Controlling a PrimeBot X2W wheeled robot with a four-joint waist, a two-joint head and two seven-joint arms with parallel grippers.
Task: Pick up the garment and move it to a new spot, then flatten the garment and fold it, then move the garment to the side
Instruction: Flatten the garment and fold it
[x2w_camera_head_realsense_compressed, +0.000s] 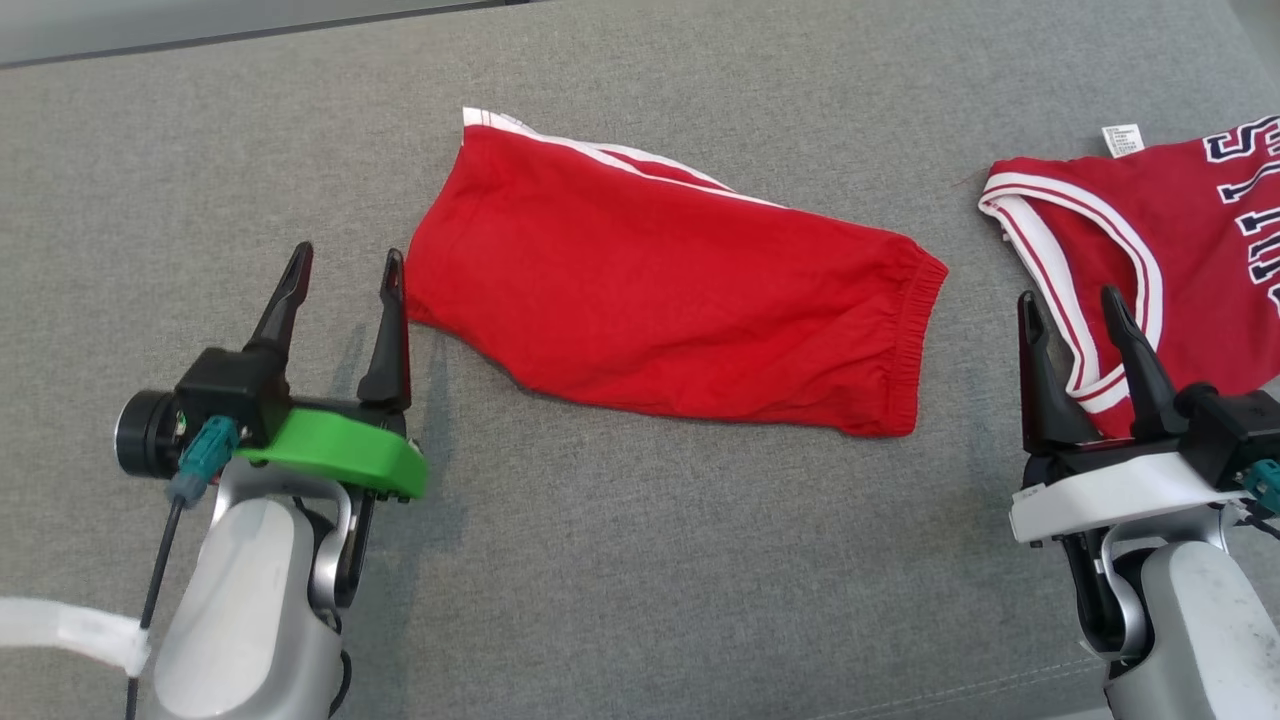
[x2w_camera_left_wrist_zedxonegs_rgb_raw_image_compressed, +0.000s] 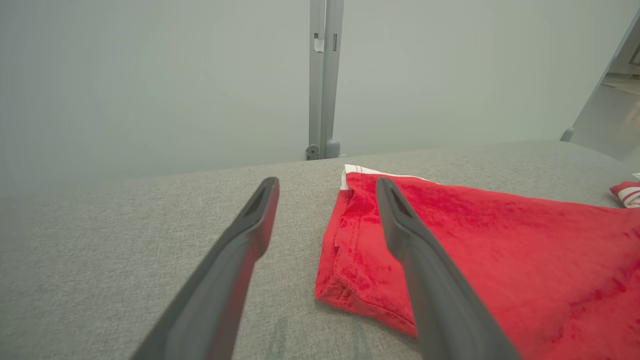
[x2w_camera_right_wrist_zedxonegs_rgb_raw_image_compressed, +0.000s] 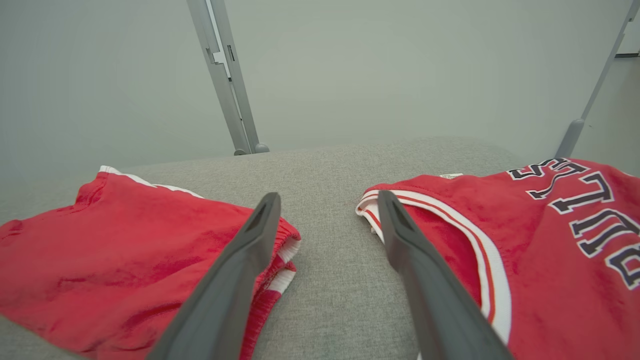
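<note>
Left tool (x2w_camera_head_realsense_compressed: 347, 255) spread wide and empty, just beside the hem end of the red shorts (x2w_camera_head_realsense_compressed: 660, 290). Right tool (x2w_camera_head_realsense_compressed: 1068, 298) spread too, aimed between waistband and jersey (x2w_camera_head_realsense_compressed: 1180, 250). The shorts lie doubled mid-counter (x2w_camera_head_realsense_compressed: 640, 560), apparently one end for each tool.

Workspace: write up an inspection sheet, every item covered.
Surface: grey fabric surface, smooth.
Job's things: red shorts lying flat at centre; red jersey at the right, partly out of frame.
Clutter: nothing seen.
Pincers: left pincer open, empty, beside the shorts' hem; right pincer open, empty, by the jersey's trimmed edge.
Cables: dark cable hanging from the left wrist.
Surroundings: pale wall, grey metal post behind the surface.
</note>
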